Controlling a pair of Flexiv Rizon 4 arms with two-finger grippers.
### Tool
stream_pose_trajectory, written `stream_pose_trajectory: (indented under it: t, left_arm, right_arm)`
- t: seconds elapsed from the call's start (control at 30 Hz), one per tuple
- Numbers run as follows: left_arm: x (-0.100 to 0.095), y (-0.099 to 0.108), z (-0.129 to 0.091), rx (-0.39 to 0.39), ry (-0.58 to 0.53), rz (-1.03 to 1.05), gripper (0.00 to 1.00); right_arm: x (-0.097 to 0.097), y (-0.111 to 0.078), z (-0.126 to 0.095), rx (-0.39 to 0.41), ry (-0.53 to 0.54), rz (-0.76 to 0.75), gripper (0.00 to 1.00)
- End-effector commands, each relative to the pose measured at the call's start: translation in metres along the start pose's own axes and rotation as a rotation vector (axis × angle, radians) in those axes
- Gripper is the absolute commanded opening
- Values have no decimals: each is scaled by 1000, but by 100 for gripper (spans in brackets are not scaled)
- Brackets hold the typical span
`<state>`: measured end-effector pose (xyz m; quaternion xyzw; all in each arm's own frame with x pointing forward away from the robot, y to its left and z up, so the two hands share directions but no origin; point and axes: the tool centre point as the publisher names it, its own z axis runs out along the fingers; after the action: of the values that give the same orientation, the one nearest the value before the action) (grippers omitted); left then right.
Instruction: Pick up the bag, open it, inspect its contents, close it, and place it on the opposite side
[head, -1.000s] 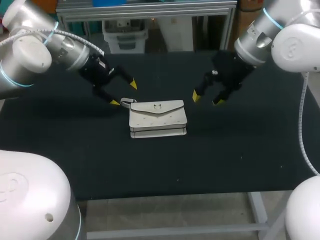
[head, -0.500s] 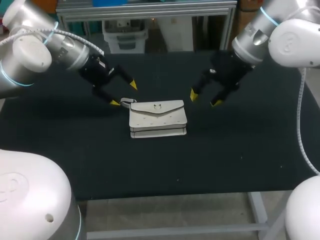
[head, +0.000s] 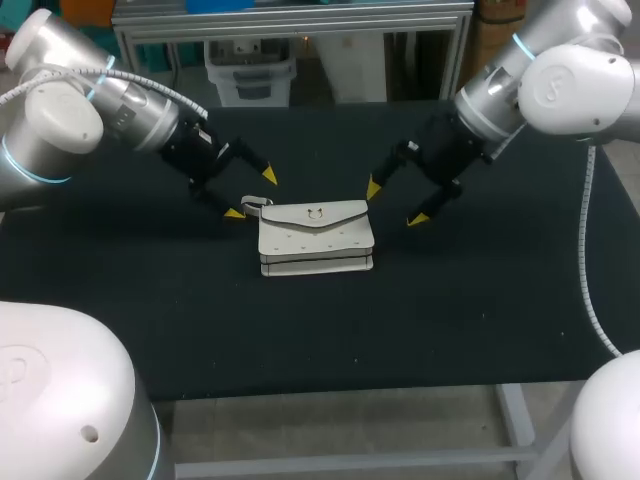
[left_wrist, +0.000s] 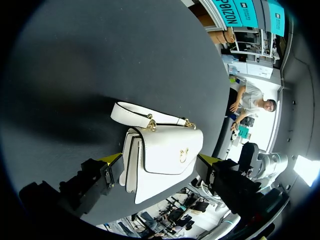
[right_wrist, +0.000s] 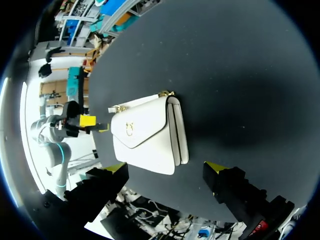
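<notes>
Item: small white leather flap handbag (head: 316, 238) with a gold ring clasp (head: 315, 213), flap shut. It lies flap-up at the middle of the black cloth-topped table (head: 470, 300), its short white strap (left_wrist: 131, 111) folded at its left end.

Left gripper (head: 250, 194): fingers apart, empty, just beside the strap end.

Right gripper (head: 395, 203): fingers apart, empty, just off the opposite end.

Judgement: the grippers flank the bag for a two-sided pick-up; lifting not yet begun.
</notes>
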<state>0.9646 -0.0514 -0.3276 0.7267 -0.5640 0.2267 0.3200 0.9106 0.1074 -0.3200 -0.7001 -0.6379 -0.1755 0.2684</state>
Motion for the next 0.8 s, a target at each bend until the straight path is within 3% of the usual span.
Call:
stream_pose_trajectory:
  t: [0.03, 0.3, 0.8]
  left_arm:
    - [-6, 6, 6, 3, 34, 20, 100]
    - [-6, 13, 13, -19, 63, 62, 100]
    - [-8, 19, 24, -27, 89, 92, 96]
  right_arm:
    - [3, 10, 15, 11, 8, 5, 100]
    - [1, 19, 36, 23, 78, 19, 100]
    - [9, 35, 47, 18, 141, 38, 97]
